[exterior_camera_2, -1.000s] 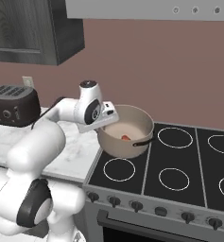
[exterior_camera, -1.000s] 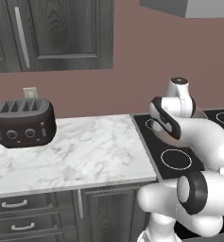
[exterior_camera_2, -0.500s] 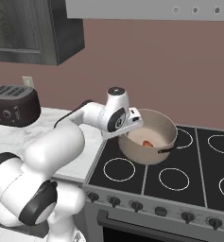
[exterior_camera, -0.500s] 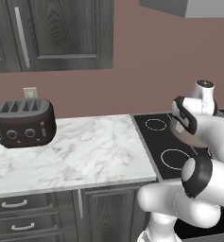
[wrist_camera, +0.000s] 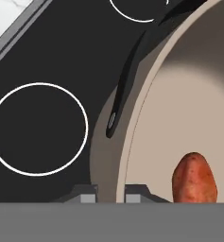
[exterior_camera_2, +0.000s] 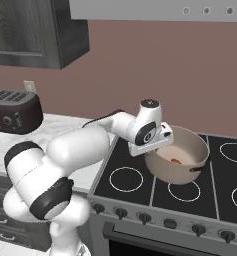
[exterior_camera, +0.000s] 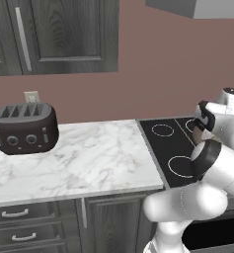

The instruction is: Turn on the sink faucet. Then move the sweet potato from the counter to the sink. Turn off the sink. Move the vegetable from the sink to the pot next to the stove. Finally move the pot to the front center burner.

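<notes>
so the two-finger gripper [wrist_camera: 110,194] is pinched nearly closed on the rim of the beige round pot [exterior_camera_2: 187,145], lifting it by its wall above the black glass stove [exterior_camera_2: 140,165], with the orange-red sweet potato [wrist_camera: 194,178] riding along inside toward the front center burner.

A kitchen. Black stove [exterior_camera_2: 190,175] with white rings and dark knobs, white marble counter [exterior_camera: 84,158] over dark cabinets [exterior_camera: 54,34] and drawers, a dark toaster [exterior_camera: 23,127] by the pink-brown wall, and a tan pot [exterior_camera_2: 182,152] on the stove.
</notes>
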Controlling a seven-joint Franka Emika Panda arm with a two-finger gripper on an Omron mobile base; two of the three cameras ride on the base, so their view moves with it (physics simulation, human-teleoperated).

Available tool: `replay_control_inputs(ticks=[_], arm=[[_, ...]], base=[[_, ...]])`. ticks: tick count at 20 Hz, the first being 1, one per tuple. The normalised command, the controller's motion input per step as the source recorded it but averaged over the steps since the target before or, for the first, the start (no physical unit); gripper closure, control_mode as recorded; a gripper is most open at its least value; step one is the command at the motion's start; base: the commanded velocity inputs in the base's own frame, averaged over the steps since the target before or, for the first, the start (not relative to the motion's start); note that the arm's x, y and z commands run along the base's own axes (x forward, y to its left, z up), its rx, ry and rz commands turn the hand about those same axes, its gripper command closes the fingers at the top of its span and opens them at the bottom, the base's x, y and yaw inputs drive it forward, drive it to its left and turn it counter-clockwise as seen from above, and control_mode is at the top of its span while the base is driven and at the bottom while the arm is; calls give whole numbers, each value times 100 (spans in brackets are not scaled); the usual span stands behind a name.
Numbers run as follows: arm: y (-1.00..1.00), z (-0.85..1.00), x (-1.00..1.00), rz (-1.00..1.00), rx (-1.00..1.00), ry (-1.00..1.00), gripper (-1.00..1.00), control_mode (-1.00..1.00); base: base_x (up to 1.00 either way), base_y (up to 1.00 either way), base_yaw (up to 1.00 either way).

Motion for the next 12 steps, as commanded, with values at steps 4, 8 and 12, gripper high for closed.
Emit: replay_control_inputs(ticks=[4, 8, 12], arm=[[-66, -25, 0, 0, 1, 10, 100, -100], [-67, -29, 0, 0, 2, 7, 100, -100], [-58, -32, 0, 0, 1, 7, 100, -100]], base=[[0, 0, 0], [0, 0, 0], [0, 0, 0]])
